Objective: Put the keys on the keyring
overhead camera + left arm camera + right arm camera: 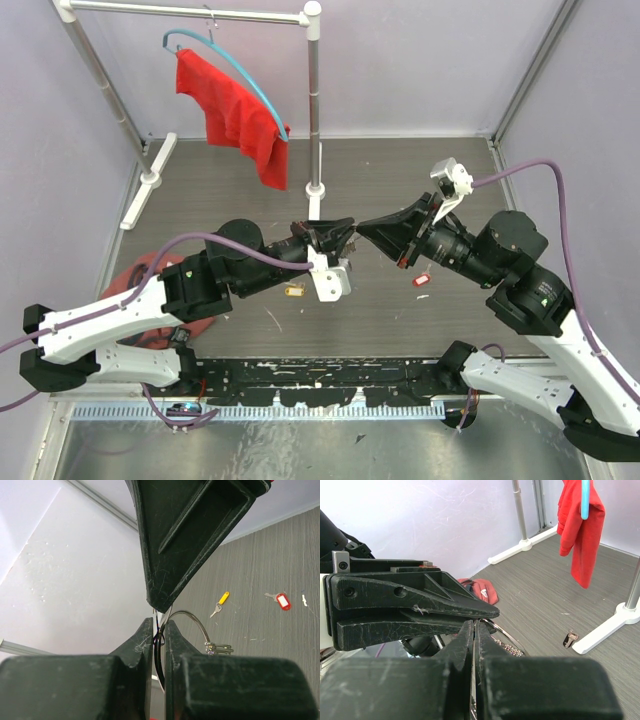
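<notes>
Found the left gripper [159, 630] clamped shut on the keyring [199, 623], aloft just on the near side of the rack foot [317, 190]. Met there tip to tip by the right gripper [474, 627], closed to a hairline; could not tell on what. Spotted a red-tagged key [421, 280] flat on the table, nearer than the rack foot and toward the right arm's side. Judged the step as passing the keyring from the right gripper to the left. Needed, by that reading: a firm, unmoving hold on the ring, the right tips opening only once the left grip is secure, and no swinging of the keys already hung [220, 649].
</notes>
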Robot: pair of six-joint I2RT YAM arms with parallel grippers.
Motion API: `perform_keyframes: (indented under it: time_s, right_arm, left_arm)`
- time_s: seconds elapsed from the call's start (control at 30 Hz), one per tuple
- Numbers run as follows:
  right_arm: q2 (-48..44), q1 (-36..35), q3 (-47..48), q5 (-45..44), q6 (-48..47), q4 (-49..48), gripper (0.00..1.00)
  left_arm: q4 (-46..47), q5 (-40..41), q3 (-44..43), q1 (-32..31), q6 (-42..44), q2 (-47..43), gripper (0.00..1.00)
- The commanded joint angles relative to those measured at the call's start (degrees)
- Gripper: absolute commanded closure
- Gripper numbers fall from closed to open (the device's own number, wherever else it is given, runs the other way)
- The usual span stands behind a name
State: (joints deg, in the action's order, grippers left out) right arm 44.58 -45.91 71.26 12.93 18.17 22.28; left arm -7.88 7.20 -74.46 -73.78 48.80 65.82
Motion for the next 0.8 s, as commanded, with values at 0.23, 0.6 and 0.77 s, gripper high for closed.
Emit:
perform_keyframes:
  time_s: [0.23, 0.6, 0.77]
  right_arm:
    - [-2.21, -0.23, 0.67, -1.47, -0.96, -1.40, 0.78]
    - [-5.01, -0.29, 1.88, -11.03, -3.86, 1.42, 0.58]
    - [-5.02, -0.28, 2.20, -16.56, -3.70, 2.60, 0.57]
  left_arm:
    - [1.32, 2.14, -0.20, 0.19, 3.44, -0.43, 1.00]
    - [-3.71, 1.59, -1.17, 0.17, 8.94, -0.51, 1.00]
    - [-5.22, 1.69, -1.37, 0.21, 12.04, -0.40, 1.00]
